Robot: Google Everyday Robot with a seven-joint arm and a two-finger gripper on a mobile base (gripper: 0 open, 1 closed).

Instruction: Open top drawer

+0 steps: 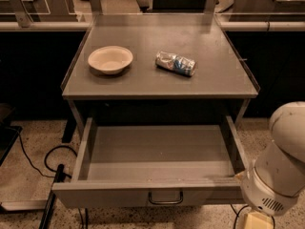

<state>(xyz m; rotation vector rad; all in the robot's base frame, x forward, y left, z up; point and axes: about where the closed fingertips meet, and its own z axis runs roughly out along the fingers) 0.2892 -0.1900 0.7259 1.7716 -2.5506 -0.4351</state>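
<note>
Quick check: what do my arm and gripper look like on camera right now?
The arm is glossy white, with rounded, bulbous housings and a small slotted vent near the wrist. The gripper, at the view's bottom edge beneath the wrist, shows pale cream. No cables or markings are visible on the arm.

The gripper (257,221), just right of the top drawer (119,197) front, is cut off by the bottom edge. The arm (286,166) above it is cut by the right edge.

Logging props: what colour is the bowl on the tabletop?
Cream bowl, clearest in camera view; the gripper sits bottom right, beside the top drawer.
</note>
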